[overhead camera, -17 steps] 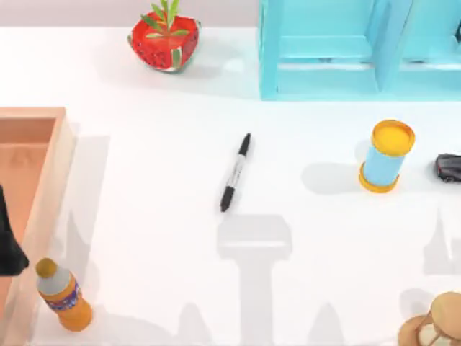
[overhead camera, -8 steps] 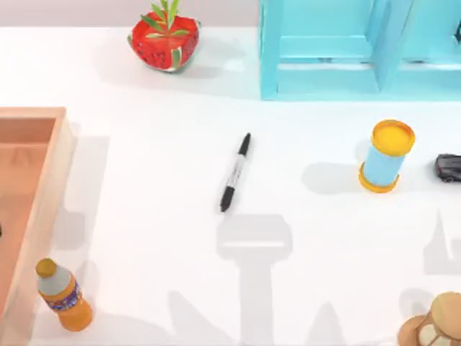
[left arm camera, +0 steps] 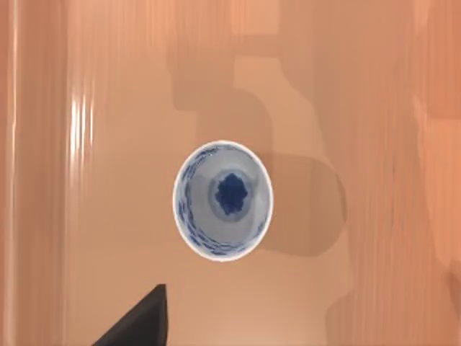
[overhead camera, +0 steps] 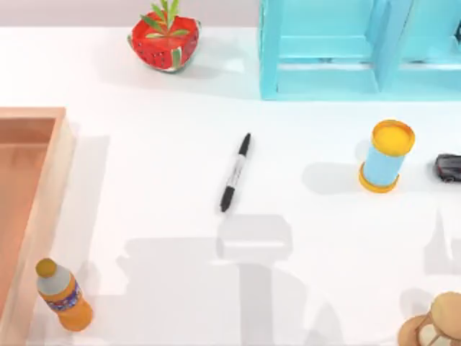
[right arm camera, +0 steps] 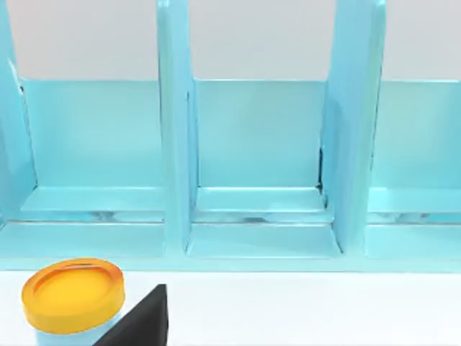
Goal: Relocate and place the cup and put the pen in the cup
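The pen (overhead camera: pixel 235 172) lies slanted on the white table near the middle, black cap toward the back. The cup (left arm camera: pixel 222 200), white with blue pattern, stands upright on the floor of the wooden tray (left arm camera: pixel 86 144), seen straight from above in the left wrist view. My left gripper hangs above it; a black tip of it (left arm camera: pixel 140 324) shows beside the cup, apart from the rim. The tray's wall (overhead camera: pixel 61 166) runs along the table's left side. A black tip of my right gripper (right arm camera: pixel 140 321) faces the blue shelf.
An orange bottle (overhead camera: pixel 63 295) stands at the front left by the tray. A watermelon planter (overhead camera: pixel 165 36) and a blue shelf (overhead camera: pixel 346 50) line the back. A light-blue cylinder with yellow top (overhead camera: pixel 387 156), a dark toy car (overhead camera: pixel 448 167) and a tan object (overhead camera: pixel 436 328) occupy the right.
The dark shape of my left arm at the top view's left edge has slid out of that picture. Shadows on the front of the table have shifted. The pen has not moved.
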You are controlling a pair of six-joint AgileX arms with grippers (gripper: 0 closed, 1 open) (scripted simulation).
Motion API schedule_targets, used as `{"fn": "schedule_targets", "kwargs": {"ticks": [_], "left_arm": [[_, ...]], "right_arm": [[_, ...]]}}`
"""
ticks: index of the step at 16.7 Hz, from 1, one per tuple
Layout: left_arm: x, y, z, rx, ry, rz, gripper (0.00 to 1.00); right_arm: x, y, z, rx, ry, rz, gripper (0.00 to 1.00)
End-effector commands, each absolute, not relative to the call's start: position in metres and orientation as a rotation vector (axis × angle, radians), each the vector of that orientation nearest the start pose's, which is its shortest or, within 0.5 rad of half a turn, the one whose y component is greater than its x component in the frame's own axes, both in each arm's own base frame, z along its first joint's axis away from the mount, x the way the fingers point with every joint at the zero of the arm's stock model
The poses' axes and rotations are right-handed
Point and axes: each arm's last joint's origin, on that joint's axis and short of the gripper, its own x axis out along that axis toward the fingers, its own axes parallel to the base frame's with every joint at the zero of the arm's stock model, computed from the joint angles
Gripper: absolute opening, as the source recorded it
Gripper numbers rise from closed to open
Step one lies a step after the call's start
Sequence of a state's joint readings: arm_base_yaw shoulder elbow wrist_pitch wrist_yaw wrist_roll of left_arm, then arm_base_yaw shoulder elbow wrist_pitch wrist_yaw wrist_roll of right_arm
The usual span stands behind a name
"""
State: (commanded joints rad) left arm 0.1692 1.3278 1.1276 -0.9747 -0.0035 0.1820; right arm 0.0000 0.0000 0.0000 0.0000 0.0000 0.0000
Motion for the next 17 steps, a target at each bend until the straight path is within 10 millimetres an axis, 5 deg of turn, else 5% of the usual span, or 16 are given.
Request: {"fn": "schedule_targets", "kwargs": {"ticks": [7, 14, 17], "left_arm": [[0.319, 0.075, 0.251, 0.018, 1.549, -0.004, 1.00], [0.323, 0.075, 0.247, 0.017, 1.577, -0.013, 1.00], [0.325, 0.076, 0.226, 0.014, 1.590, -0.015, 1.00]], "right_arm": [[0.106, -0.001, 0.160, 0.000, 0.000, 0.000, 1.00], [0.106, -0.001, 0.160, 0.000, 0.000, 0.000, 1.00], [0.106, -0.001, 0.160, 0.000, 0.000, 0.000, 1.00]]}}
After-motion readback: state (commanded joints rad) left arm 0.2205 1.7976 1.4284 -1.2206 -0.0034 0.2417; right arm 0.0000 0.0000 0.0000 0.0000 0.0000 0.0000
